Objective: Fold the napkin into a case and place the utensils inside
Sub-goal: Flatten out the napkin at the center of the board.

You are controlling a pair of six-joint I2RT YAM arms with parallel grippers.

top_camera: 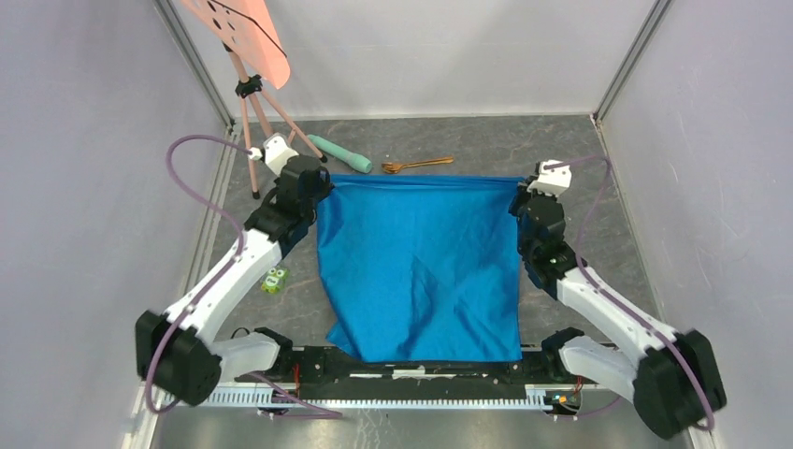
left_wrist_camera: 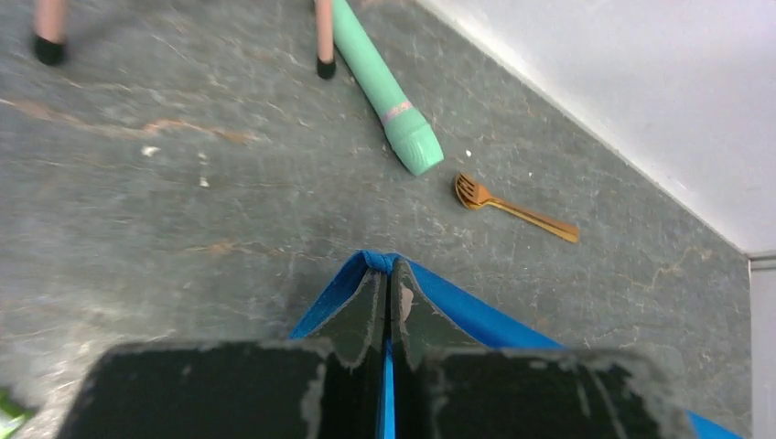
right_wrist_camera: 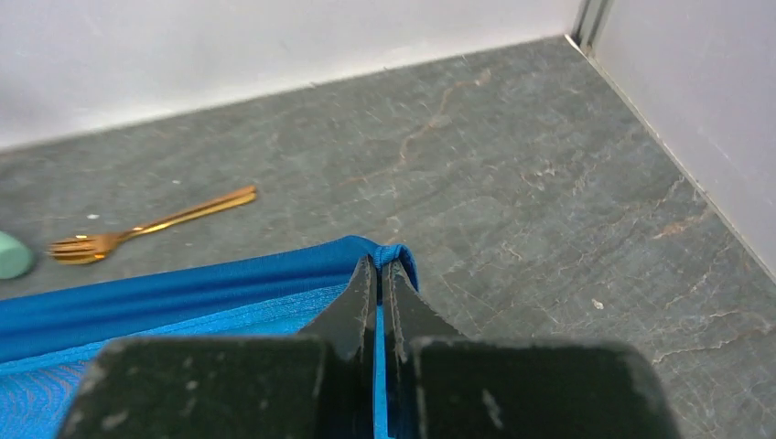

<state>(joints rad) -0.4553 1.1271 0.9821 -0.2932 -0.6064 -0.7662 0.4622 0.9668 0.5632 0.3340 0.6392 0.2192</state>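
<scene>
The bright blue napkin (top_camera: 421,267) hangs stretched between my two grippers, its far edge taut and lifted, its near edge by the arm bases. My left gripper (top_camera: 323,182) is shut on the napkin's far left corner (left_wrist_camera: 389,262). My right gripper (top_camera: 524,187) is shut on the far right corner (right_wrist_camera: 392,251). The copper-gold utensils (top_camera: 416,165) lie on the table just beyond the napkin's far edge. In the left wrist view (left_wrist_camera: 512,208) and the right wrist view (right_wrist_camera: 137,229) they show a fork-like head. No folded case shows.
A mint-green cylinder (top_camera: 338,153) lies left of the utensils, also in the left wrist view (left_wrist_camera: 384,91). A pink tripod stand (top_camera: 252,112) stands at the far left. A small green toy (top_camera: 274,280) sits by the left arm. Walls enclose the grey table (top_camera: 617,215).
</scene>
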